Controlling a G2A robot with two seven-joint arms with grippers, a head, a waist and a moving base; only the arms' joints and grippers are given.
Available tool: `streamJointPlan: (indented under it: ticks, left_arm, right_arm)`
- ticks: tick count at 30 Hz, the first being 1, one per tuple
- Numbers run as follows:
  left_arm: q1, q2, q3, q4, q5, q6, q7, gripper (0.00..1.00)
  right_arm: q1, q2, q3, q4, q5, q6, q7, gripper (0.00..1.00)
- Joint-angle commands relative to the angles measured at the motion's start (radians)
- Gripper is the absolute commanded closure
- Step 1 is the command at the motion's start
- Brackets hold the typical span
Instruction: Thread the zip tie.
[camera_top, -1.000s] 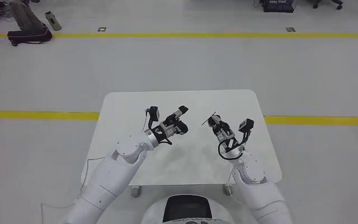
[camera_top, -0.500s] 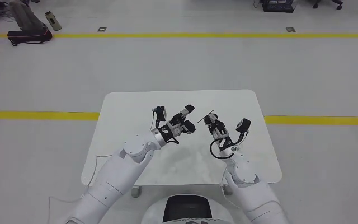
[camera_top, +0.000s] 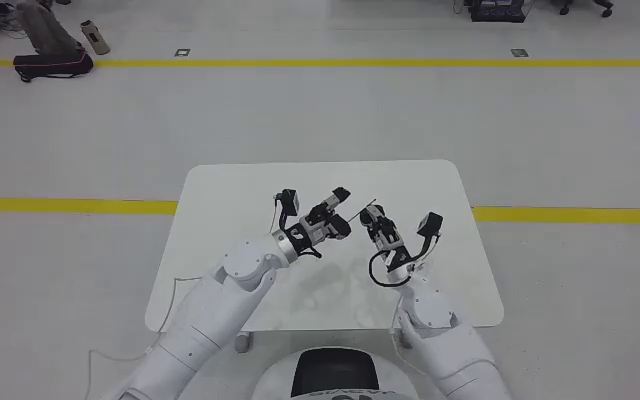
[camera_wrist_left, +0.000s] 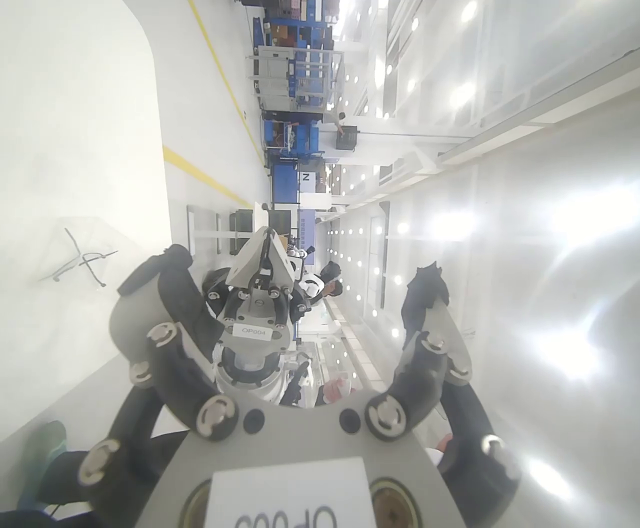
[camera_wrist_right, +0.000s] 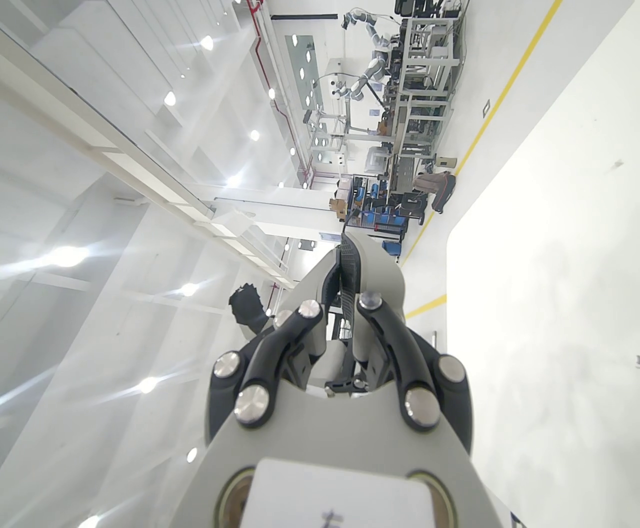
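Observation:
Above the middle of the white table (camera_top: 230, 200), my right gripper (camera_top: 369, 214) is shut on a thin black zip tie (camera_top: 362, 206), whose free end sticks out toward the left gripper. In the right wrist view the ribbed pads (camera_wrist_right: 347, 270) are pressed together and a short black tip of the zip tie (camera_wrist_right: 344, 229) shows above them. My left gripper (camera_top: 341, 209) stands open, level with the right one and facing it a small gap away. In the left wrist view its two black fingertips (camera_wrist_left: 162, 277) frame the shut right gripper (camera_wrist_left: 261, 272).
Thin dark crossed lines (camera_wrist_left: 80, 256) lie on the table surface beside the left gripper; I cannot tell whether they are a tie or a shadow. The table's far edge (camera_top: 320, 164) lies beyond both grippers. Yellow floor lines (camera_top: 560, 214) run past the table.
The two grippers have come closer together: the left one moved right, the right one moved left with the zip tie. The gap between them has shrunk.

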Motion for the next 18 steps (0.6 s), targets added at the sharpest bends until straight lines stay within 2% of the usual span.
streamJointPlan:
  ticks: [1, 18]
  left_arm:
    - [0.000, 0.000, 0.000, 0.000, 0.001, -0.002, 0.001, 0.00]
    - [0.002, -0.002, 0.011, -0.007, 0.003, 0.004, -0.007, 0.00]
  right_arm:
    - [0.001, 0.000, 0.000, 0.000, -0.003, 0.000, -0.005, 1.00]
    - [-0.001, -0.003, -0.006, -0.001, -0.032, 0.000, -0.043, 1.00]
